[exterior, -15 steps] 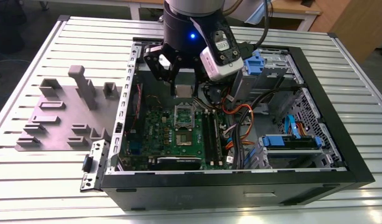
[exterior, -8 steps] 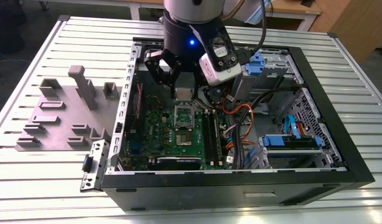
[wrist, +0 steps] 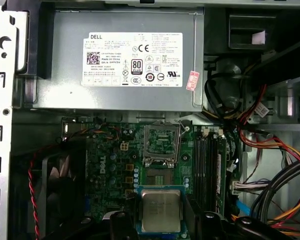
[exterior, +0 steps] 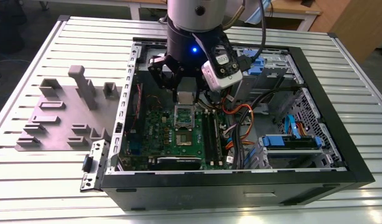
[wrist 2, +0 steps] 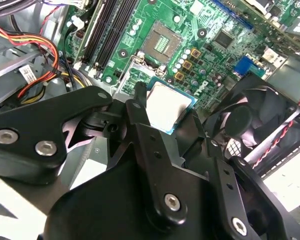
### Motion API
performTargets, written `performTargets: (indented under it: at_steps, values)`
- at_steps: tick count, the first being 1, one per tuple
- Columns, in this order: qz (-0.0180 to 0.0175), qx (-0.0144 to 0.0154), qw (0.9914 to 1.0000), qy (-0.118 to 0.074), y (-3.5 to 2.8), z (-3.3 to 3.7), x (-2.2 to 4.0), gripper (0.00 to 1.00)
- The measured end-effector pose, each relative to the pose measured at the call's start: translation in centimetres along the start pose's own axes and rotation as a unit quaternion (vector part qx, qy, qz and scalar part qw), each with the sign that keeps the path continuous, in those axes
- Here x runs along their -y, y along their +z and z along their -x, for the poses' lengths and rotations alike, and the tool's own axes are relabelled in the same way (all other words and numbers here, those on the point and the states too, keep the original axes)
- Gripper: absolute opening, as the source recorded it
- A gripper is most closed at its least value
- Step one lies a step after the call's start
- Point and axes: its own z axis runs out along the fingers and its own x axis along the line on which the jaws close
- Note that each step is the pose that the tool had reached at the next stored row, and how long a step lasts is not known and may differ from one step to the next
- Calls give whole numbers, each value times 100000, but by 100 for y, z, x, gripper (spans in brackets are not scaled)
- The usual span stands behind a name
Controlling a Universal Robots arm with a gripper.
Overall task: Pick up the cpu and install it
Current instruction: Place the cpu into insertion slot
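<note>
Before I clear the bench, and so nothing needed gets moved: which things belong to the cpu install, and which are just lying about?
In the job: cpu, held in the gripper; socket; motherboard.
Lying about: holder blocks; power supply; fan; cables.

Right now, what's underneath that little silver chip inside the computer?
The cpu, in the end effector, hangs over the socket on the green motherboard. The socket directly beneath is open and empty.
</note>
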Motion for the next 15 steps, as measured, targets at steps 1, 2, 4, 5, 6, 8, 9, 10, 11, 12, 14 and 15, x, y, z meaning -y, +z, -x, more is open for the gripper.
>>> performTargets:
  at_steps: [1, 2, 4, 5, 6, 8, 9, 10, 11, 12, 14, 15]
  values:
    - [-2, 0, 100000, -3, 0, 0, 0, 47]
    - [5, 3, 100000, -6, 2, 1, 0, 47]
    - [7, 5, 100000, -6, 3, 1, 0, 47]
    - [8, 5, 100000, -5, 4, 1, 0, 47]
    - [8, 4, 100000, -7, 4, 1, 0, 47]
    - [5, 4, 100000, -7, 4, 1, 0, 47]
    - [5, 2, 100000, -6, 4, 1, 0, 47]
    - [6, 3, 100000, -6, 4, 1, 0, 47]
    - [7, 5, 100000, -5, 4, 1, 0, 47]
    - [8, 6, 100000, -6, 5, 1, 0, 47]
    - [30, 17, 100000, -7, 14, 1, 0, 47]
    - [20, 18, 100000, -6, 27, 1, 1, 47]
